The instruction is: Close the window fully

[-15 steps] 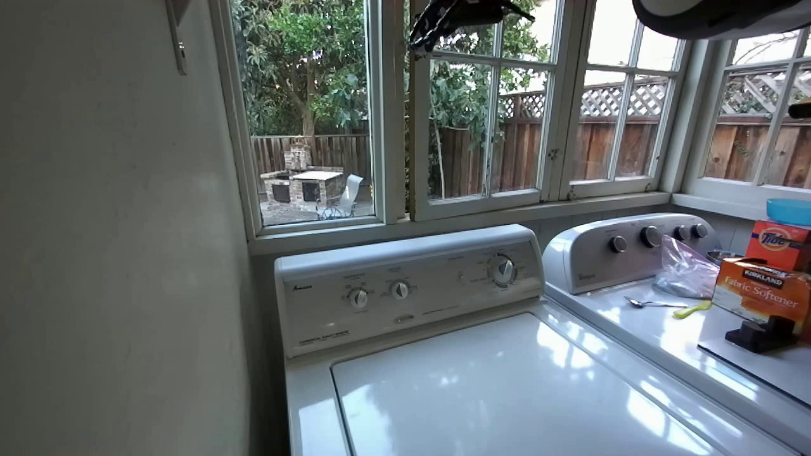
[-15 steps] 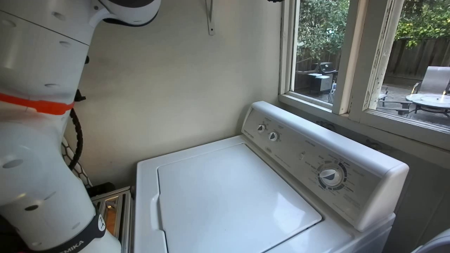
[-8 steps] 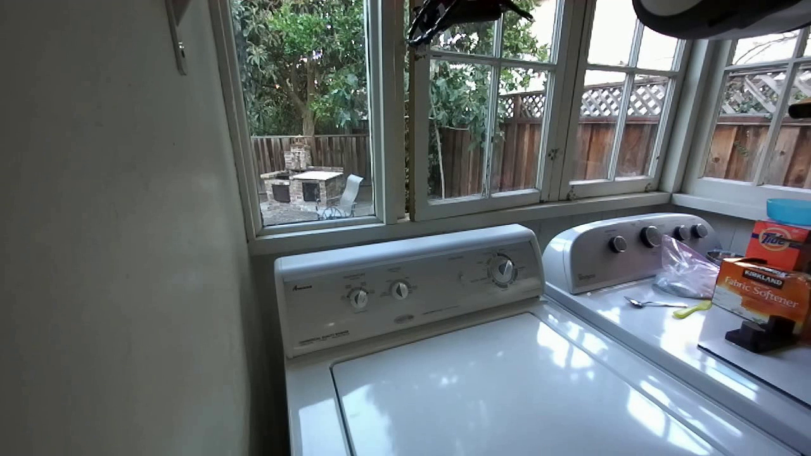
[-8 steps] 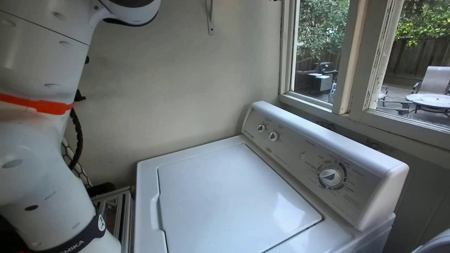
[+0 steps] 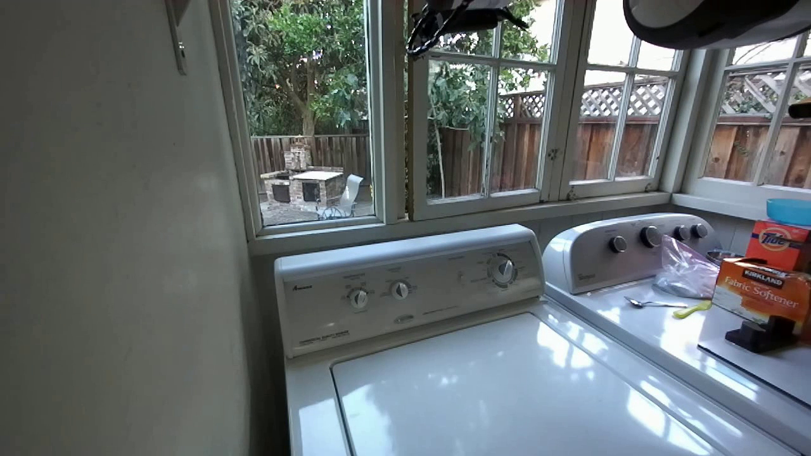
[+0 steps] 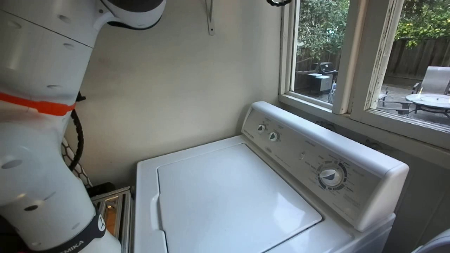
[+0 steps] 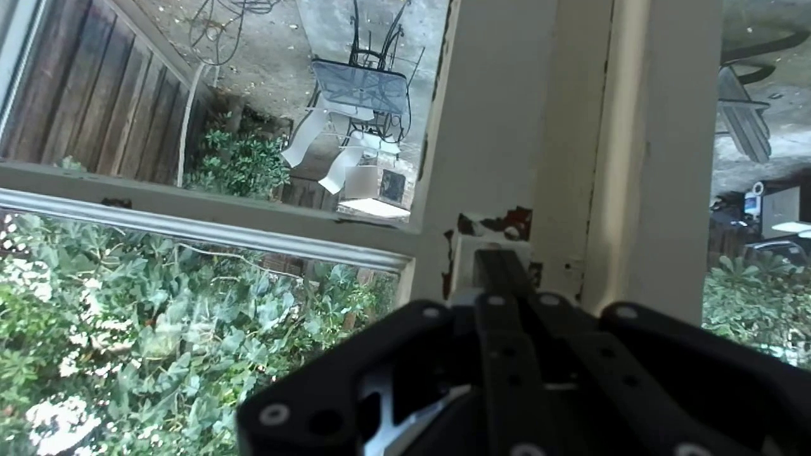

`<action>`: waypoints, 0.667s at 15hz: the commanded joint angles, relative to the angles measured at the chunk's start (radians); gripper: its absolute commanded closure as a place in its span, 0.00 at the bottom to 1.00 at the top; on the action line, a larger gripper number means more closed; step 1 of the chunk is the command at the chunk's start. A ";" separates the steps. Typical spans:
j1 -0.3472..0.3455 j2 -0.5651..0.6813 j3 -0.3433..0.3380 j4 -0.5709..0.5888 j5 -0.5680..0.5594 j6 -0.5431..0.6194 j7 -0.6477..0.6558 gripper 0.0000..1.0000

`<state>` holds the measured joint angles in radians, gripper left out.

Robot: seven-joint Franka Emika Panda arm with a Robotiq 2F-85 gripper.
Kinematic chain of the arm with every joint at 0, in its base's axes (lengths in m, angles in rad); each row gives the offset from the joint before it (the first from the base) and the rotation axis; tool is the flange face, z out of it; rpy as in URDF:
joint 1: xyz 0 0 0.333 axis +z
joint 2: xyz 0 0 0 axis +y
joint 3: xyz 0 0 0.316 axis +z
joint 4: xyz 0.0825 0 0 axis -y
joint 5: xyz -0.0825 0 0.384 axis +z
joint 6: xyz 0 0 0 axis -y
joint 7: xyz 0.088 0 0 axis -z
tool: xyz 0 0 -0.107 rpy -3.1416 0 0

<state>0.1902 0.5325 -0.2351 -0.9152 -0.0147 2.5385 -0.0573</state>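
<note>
An exterior view shows a white top-loading washing machine, with the white Franka Panda arm rising beside it. Next to the washing machine, in an exterior view, stands a grey-panelled laundry machine. The window, a cream-painted casement sash with divided panes, is above the washing machine, between a wider pane and another sash; a narrow strip of greenery shows between its edge and the post. In the wrist view, which is upside down, the black gripper is clenched, its fingers drawn together, at the window's stile. Atop the laundry machine, a Kirkland Fabric Softener box is in front of a Tide box; then come a clear plastic bag, a blue bowl on the Tide box and a metal spoon. Smallest is a white-painted fitting amid chipped paint, just beside the fingers; whether they touch it, I cannot tell.
</note>
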 commanded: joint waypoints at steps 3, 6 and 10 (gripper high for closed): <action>-0.021 0.045 0.016 0.019 0.038 0.100 0.016 1.00; -0.028 0.067 0.016 0.030 0.053 0.145 0.024 1.00; -0.039 0.094 0.026 0.040 0.075 0.199 0.016 1.00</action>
<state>0.1716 0.5866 -0.2273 -0.9143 0.0310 2.7003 -0.0423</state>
